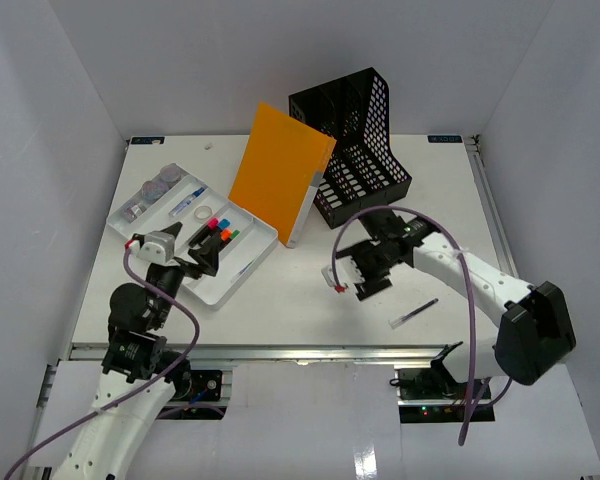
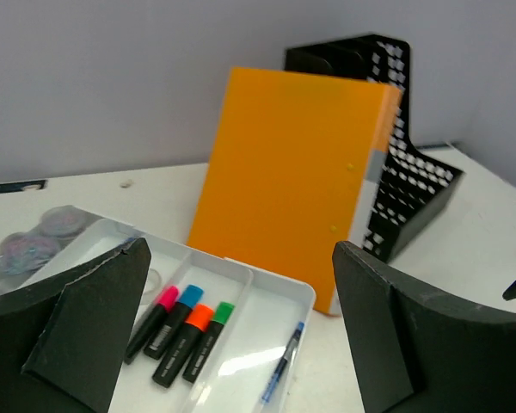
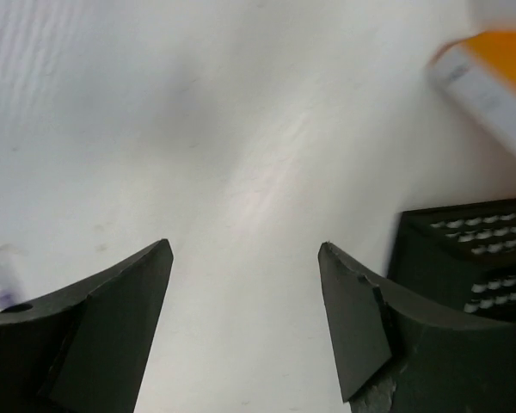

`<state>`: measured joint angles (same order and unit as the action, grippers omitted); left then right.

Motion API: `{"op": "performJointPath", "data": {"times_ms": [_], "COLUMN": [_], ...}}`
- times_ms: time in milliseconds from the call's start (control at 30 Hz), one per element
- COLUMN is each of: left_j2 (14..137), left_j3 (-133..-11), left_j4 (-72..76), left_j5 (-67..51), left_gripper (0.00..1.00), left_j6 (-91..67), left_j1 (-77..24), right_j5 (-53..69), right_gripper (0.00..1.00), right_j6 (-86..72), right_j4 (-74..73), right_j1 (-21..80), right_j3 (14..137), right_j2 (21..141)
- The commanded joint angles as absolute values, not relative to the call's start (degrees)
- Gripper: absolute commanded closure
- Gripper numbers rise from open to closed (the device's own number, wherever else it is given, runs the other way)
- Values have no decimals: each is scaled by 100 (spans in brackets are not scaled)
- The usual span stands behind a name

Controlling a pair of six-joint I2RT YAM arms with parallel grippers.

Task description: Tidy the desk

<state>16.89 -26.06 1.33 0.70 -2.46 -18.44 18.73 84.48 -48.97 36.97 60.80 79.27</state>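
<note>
Next: line up on the loose pen

Right gripper (image 3: 245,247) hangs empty, jaws fairly wide, over bare desk (image 1: 280,310) just in front of the black mesh file holder (image 1: 365,150). Left gripper (image 2: 241,249), fully wide and empty, sits well left of the holder. 1 pen (image 1: 414,314) lies farther out in front of the holder. Likely job: set the 2 jaws across its barrel and descend squarely so it cannot roll.

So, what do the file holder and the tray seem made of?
File holder: matte black plastic or coated metal, judging by its grid of holes. Tray: probably smooth white plastic, slightly glossy, with moulded dividers.
</note>
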Motion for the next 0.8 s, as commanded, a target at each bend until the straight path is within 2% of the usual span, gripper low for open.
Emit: {"op": "performJointPath", "data": {"times_ms": [0,167,367,467,600,767], "left_j2": [2343,2487,2435,2427,2426,2417], "left_j3": [-2831,-2847,-2830,-2822,-2821,-2787], "left_j4": [-141,-158,-167,-151,-141,-62], "left_j5": [-1759,-1890,-1845,-1845,-1839,-1881], "left_gripper": [2,2,2,2,2,2], "left_j6": [-171,-228,-238,-246,-270,-325], "left_j1": [-1828,-1828,-1828,-1828,-1828,-1837], "right_j5": [1515,1186,976,867,832,856], "right_gripper": [22,22,26,38,59,77], "right_j6": [9030,9493,9445,9359,9254,9199], "right_j4": [-5379,-5360,-4992,-4838,-4781,-4597], "right_j1": [2671,2090,1885,1847,1804,1810], "right_j3": [4657,3716,3464,3495,3553,3472], "right_j2": [6789,6366,6906,7231,7507,7549]}}
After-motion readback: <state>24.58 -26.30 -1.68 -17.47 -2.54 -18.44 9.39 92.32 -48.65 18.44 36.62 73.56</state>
